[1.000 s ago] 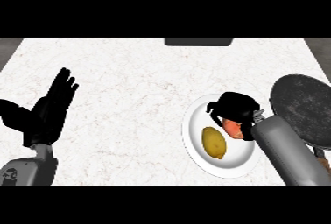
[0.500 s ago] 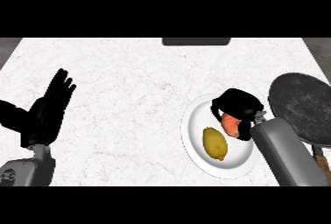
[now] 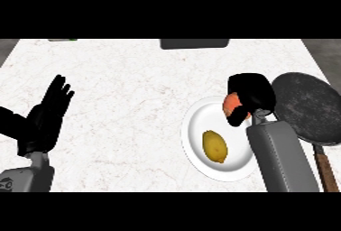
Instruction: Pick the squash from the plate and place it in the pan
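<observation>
1. Marble-patterned white counter (image 3: 133, 90) is filling most of the head view, its pale top veined faintly with brown and running from the left edge across to the right.
2. At the far edge of the counter a small green item (image 3: 61, 39) is showing at the upper left, too cut off to identify, and a dark grey rectangular object (image 3: 194, 43) is sitting further right along the same edge.
3. Near the left side the left hand (image 3: 45, 118) is resting above the counter with its fingers straight and spread upward, holding nothing, on its grey forearm (image 3: 28, 178) coming in from the lower edge.
4. Right of centre a white plate (image 3: 200, 144) is lying on the counter, and a yellow lemon-like fruit (image 3: 214, 146) is sitting on its lower middle.
5. At the plate's upper right the squash (image 3: 232, 103), orange-red, is being held over the rim area, mostly covered by the right hand (image 3: 253, 92), whose fingers and thumb are curling round it.
6. The right forearm (image 3: 281, 158) is slanting up from the lower edge, overlapping the plate's right side.
7. Just right of the plate a dark round pan (image 3: 310, 106) is lying on the counter, its handle (image 3: 325, 167) pointing toward the lower edge, beside the forearm.
</observation>
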Available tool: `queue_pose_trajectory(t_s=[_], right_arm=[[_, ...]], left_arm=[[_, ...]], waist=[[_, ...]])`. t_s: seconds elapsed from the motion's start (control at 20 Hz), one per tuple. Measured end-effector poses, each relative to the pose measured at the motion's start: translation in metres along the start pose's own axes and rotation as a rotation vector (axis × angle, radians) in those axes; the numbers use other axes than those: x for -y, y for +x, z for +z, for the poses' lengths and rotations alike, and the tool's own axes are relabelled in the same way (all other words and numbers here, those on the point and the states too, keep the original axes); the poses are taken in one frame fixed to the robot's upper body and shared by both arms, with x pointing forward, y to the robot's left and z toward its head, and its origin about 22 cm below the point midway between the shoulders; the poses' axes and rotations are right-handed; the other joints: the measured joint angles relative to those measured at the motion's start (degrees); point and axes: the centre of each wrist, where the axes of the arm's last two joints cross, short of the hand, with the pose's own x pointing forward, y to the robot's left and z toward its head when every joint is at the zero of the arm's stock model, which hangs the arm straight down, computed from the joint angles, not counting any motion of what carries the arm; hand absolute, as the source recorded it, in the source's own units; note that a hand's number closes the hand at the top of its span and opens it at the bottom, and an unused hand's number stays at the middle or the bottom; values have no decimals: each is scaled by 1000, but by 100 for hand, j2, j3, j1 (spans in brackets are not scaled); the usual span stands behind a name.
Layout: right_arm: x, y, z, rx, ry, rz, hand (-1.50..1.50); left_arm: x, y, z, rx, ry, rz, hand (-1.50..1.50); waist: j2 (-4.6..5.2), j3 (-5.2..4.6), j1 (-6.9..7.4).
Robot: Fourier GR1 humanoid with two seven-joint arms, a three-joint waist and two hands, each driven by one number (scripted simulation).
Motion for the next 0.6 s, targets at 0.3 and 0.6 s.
queue_pose_trajectory(t_s=[0.3,0.6], right_arm=[[68,48,39,-154,-269,29,150],[117,60,72,-265,-362,-17,150]], left_arm=[[2,3,-3,8,-20,0,0],[12,7,-4,17,-36,2,0]], waist=[[33,6,112],[94,15,224]])
